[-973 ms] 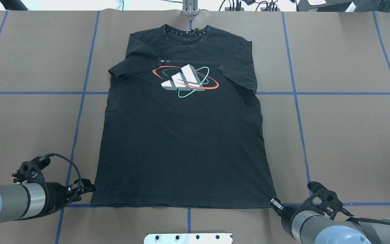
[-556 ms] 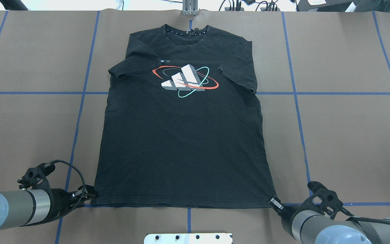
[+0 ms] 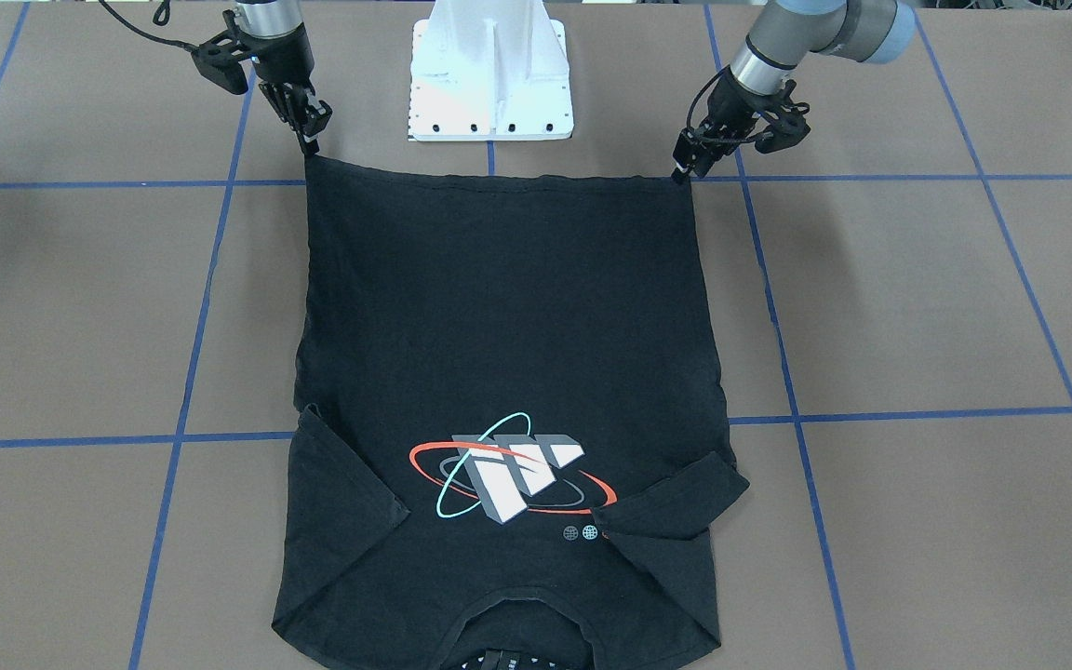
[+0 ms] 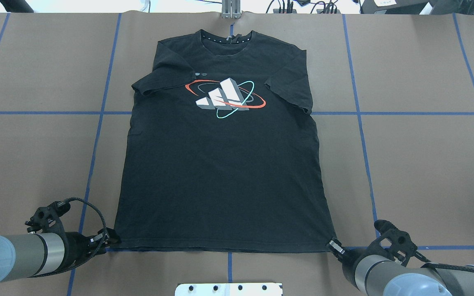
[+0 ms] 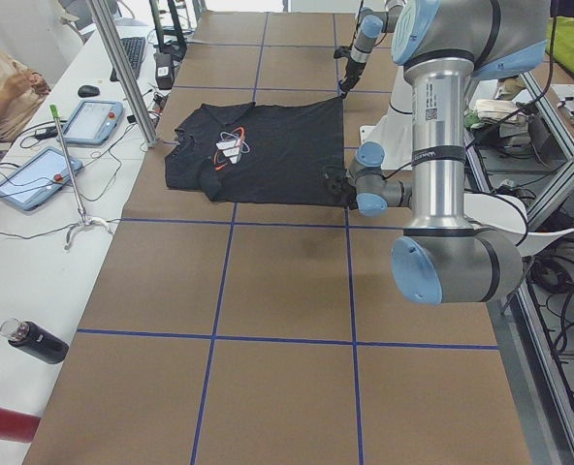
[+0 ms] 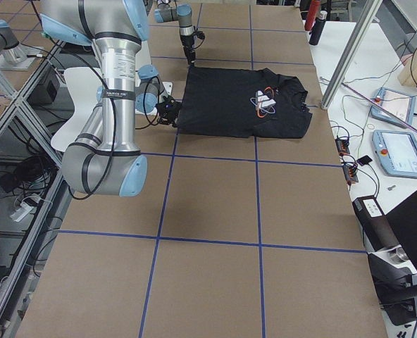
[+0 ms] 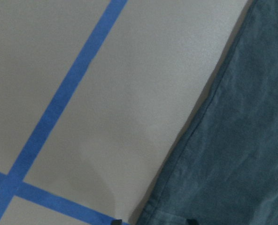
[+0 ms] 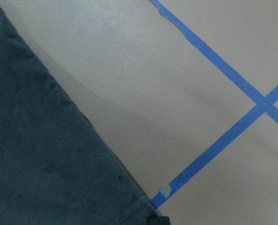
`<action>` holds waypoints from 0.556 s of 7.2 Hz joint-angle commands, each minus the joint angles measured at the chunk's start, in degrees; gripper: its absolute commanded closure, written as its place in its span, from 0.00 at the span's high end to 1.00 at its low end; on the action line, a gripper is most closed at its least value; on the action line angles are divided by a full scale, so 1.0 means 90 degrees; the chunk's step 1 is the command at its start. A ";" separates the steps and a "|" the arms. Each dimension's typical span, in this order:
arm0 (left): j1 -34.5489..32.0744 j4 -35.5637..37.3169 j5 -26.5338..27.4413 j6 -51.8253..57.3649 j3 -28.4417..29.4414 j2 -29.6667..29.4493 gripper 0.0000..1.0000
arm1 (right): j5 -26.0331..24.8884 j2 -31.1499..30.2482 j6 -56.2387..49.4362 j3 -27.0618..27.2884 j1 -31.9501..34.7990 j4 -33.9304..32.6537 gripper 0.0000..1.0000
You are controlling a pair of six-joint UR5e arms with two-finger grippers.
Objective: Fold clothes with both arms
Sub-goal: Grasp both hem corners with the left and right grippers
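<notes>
The black T-shirt [image 4: 220, 172] lies flat on the brown table, logo [image 4: 225, 98] up, collar at the far edge, both sleeves folded in over the chest. My left gripper [image 4: 111, 239] sits low at the near left hem corner. In the left wrist view its fingertips [image 7: 190, 221] stand apart with the hem edge [image 7: 176, 206] between them, so it is open. My right gripper [image 4: 332, 246] is down on the near right hem corner. In the front-facing view that corner rises to a point at the right gripper [image 3: 311, 141], which is shut on it.
The white pedestal base [image 3: 491, 74] stands just behind the hem, between the arms. Blue tape lines [image 4: 97, 139] grid the brown table. A metal post [image 4: 231, 10] is at the far edge by the collar. Tablets [image 5: 35, 179], bottles [image 5: 35, 341] and a seated person [image 5: 1, 82] are along the operators' side.
My left gripper has moved right and nearer the robot, up to the shirt's left hem corner. The right arm and the shirt have stayed still.
</notes>
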 commanded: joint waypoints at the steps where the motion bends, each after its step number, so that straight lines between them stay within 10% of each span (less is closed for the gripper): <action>1: 0.0046 0.0000 -0.0008 -0.0001 0.0025 -0.0008 0.53 | 0.0003 0.0008 -0.0010 -0.0002 0.0001 -0.0002 0.00; 4: 0.0037 0.0010 0.0002 -0.0011 0.0044 -0.0018 0.28 | 0.0003 0.0008 -0.0010 -0.0002 0.0001 0.0007 0.00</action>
